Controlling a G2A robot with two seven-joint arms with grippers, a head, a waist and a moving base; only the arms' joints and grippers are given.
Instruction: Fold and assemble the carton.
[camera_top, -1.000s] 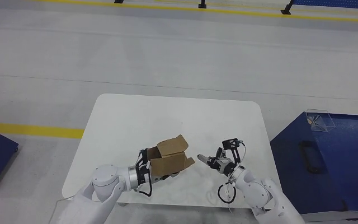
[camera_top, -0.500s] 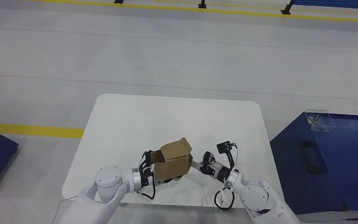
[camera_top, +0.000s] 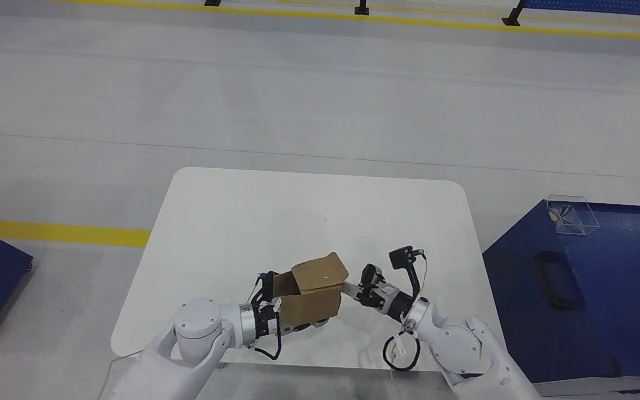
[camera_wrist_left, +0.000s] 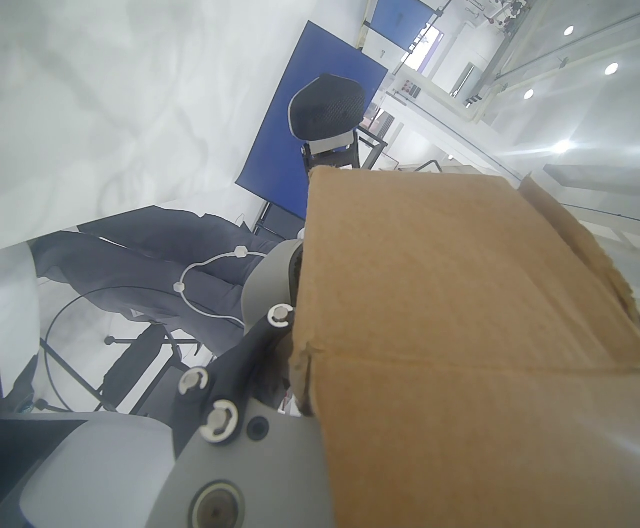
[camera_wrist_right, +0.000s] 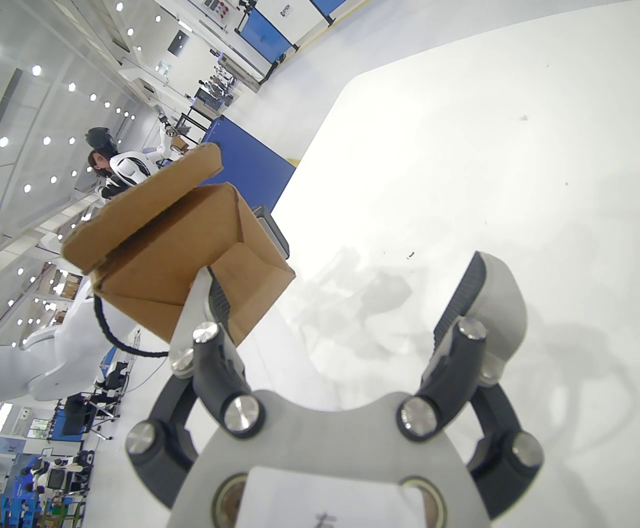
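Left gripper (camera_top: 272, 303): closed onto the near end of the carton (camera_top: 318, 285), clamping a cardboard wall. The left wrist view has that wall pressed right up against the gripper linkage.

Carton: brown, half-erected, near the front edge of the table (camera_top: 300, 210), about 6 o'clock from the table's middle. It looks held a little off the surface, but I cannot tell whether a lower corner touches. Seen from above, its long axis runs roughly 8 to 2 o'clock. The gripped end is at 8. The unclosed end points toward 3 to 4 o'clock, facing the other arm. The top flap (camera_top: 322, 268) stands raised and tilted outward, not yet down. The side flap (camera_wrist_right: 250, 285) is partly folded in across the mouth.

Right gripper (camera_top: 358, 292): spread wide, holding nothing. From it the carton lies at about 9 to 10 o'clock, just beside. One of its fingers (camera_wrist_right: 216, 295) touches the lower corner of the side flap, and the other finger hangs over bare table, well apart from the cardboard.

Judgement: the coming move turns on this open end facing the right gripper. The left arm only steadies the carton. The right arm is nearer the loose flaps and is the one placed to press them in along the carton's long axis, toward 8 o'clock. The raised top flap would need folding after the side flap.
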